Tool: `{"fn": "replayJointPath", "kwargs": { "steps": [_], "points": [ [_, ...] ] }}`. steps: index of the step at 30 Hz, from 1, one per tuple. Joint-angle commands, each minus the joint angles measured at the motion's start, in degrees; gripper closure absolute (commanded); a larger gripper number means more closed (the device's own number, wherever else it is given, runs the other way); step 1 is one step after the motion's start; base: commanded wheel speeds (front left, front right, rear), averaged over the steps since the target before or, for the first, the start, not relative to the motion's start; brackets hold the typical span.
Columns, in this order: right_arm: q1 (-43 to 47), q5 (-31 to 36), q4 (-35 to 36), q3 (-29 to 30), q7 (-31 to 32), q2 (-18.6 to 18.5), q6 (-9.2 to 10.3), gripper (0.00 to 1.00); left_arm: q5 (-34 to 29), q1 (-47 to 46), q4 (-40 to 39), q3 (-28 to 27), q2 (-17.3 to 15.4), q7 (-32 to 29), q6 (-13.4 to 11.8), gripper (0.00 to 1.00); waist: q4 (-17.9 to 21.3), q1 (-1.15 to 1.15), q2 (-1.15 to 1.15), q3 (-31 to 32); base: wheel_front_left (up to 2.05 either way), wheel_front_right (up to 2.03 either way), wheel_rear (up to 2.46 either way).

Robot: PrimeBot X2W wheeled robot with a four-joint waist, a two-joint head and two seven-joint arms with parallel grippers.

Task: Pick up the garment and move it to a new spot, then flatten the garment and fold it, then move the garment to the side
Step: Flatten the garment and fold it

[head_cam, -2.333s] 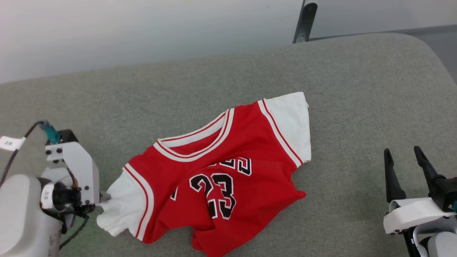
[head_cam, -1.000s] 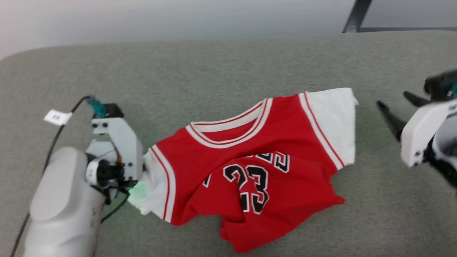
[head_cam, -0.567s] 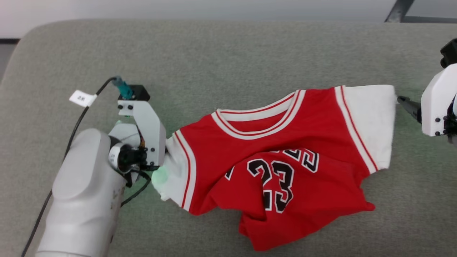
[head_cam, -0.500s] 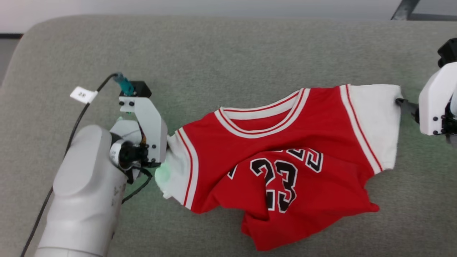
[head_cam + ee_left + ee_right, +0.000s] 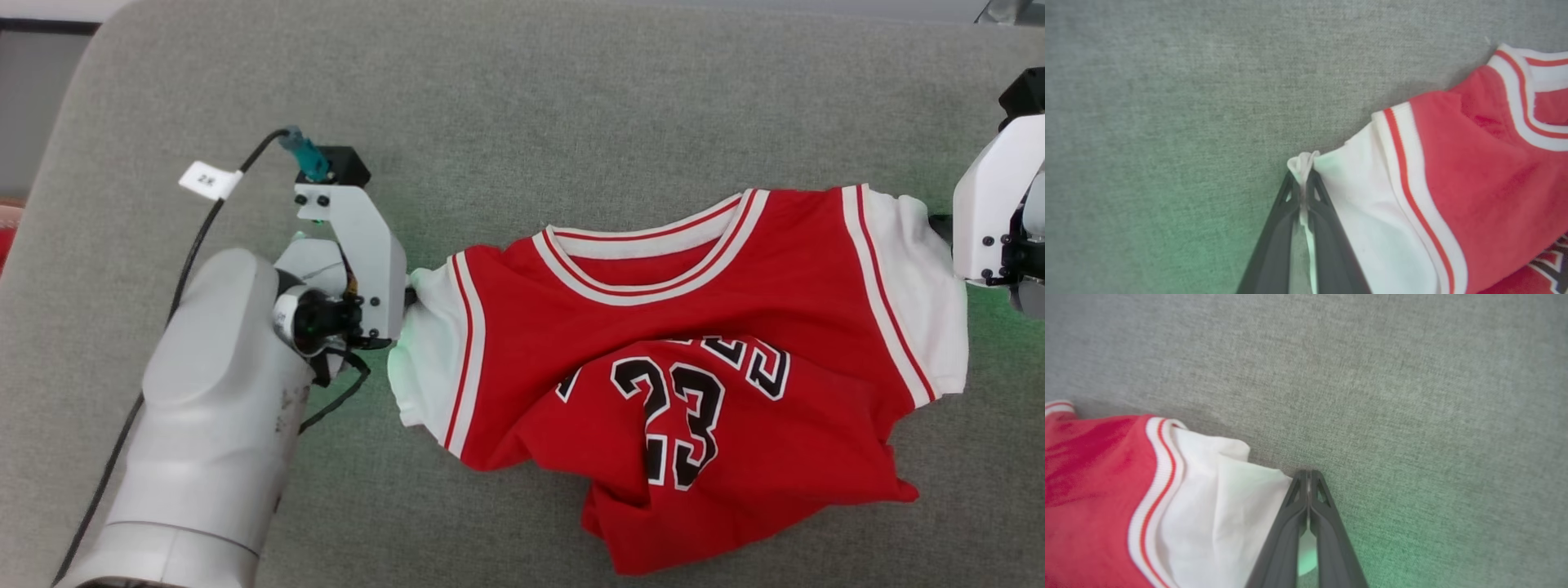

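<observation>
The garment [image 5: 694, 294], a red jersey with white sleeves and a black "23", lies front up on the grey cloth surface, its lower half rumpled and bunched. My left gripper [image 5: 411, 296] is shut on the edge of the left white sleeve; the left wrist view shows the cloth [image 5: 1372, 196] pinched between the fingertips [image 5: 1302, 181]. My right gripper [image 5: 939, 224] is at the right white sleeve, mostly behind its white mount. In the right wrist view its fingers [image 5: 1308, 475] are shut, with white sleeve cloth [image 5: 1216, 498] caught between them lower down.
The grey padded surface [image 5: 571, 98] stretches wide behind and in front of the jersey. Its rounded left edge [image 5: 77, 106] drops to a dark floor at the upper left. A black cable with a white tag [image 5: 206, 180] runs to my left wrist.
My right gripper has reached the right sleeve and shut on it. The left gripper has closed on the left sleeve. The head camera has turned, shifting the whole picture.
</observation>
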State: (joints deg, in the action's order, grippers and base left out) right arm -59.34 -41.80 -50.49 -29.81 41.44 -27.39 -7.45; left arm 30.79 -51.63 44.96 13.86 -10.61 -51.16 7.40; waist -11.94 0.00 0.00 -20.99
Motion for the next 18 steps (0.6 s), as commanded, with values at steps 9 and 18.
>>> {"fn": "replayJointPath", "kwargs": {
  "steps": [9,18],
  "points": [
    [-2.42,-5.43,1.58,-1.31,-5.69,-0.07,-0.05,1.00,-0.57,-3.75,3.49,-0.03,-2.87,1.99,-0.37,1.00,2.07,0.00,0.00,5.20,0.00,0.00,0.00],
    [-7.60,-4.92,1.62,-3.17,-15.70,1.23,-0.05,1.00,-1.86,-11.34,5.12,0.17,-4.14,4.99,-0.94,1.00,4.34,0.00,0.00,11.26,0.00,0.00,0.00]
  ]
}}
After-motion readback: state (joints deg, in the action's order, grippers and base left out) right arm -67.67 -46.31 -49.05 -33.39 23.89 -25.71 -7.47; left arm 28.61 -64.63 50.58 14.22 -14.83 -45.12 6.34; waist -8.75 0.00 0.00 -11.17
